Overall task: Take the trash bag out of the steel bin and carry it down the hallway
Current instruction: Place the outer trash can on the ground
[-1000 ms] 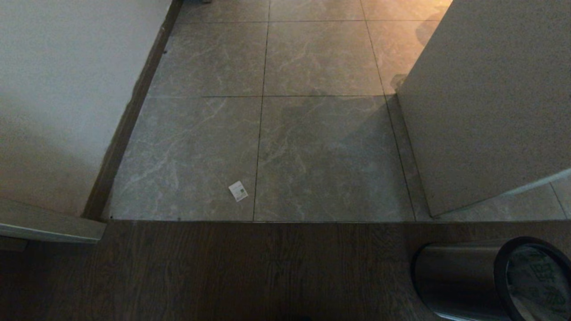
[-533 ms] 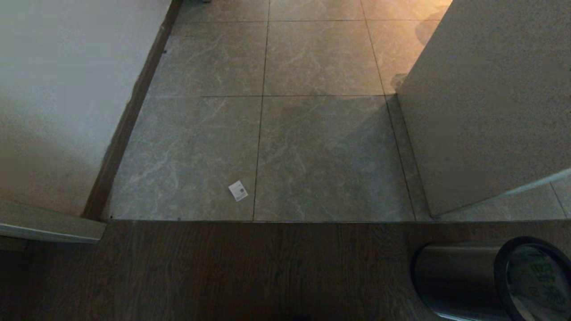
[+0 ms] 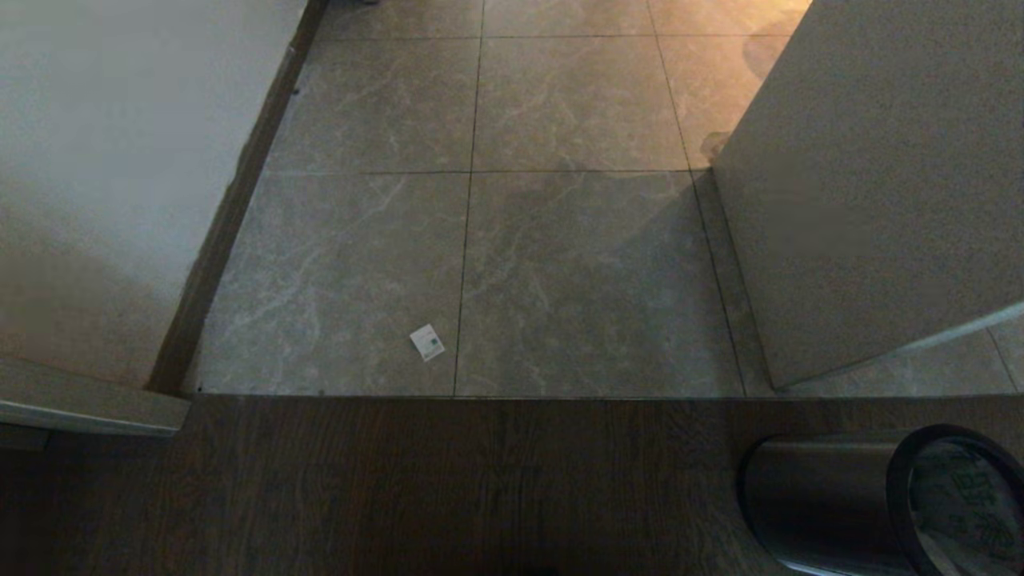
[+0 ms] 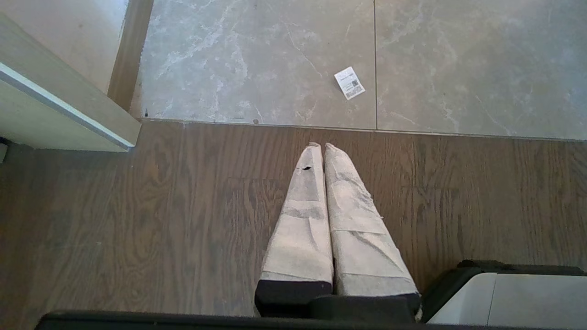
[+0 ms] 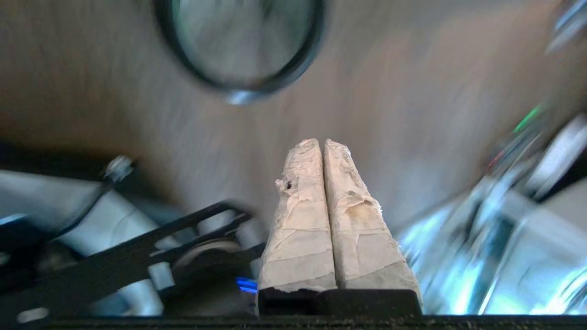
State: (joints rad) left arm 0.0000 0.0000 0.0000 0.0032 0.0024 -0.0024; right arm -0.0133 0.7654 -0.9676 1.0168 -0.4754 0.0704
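— Where's the steel bin?

— Lower right corner of the head view, on the dark wood floor, with the trash bag (white, green print) showing inside its black rim. The hallway tiles fill the middle and top; a small paper label lies on them near the wood's edge.

— And the pincers?

— Left gripper clenched, empty, over the wood. Right gripper clenched too, holding nothing; the bin's mouth sits at the top of its blurred view.
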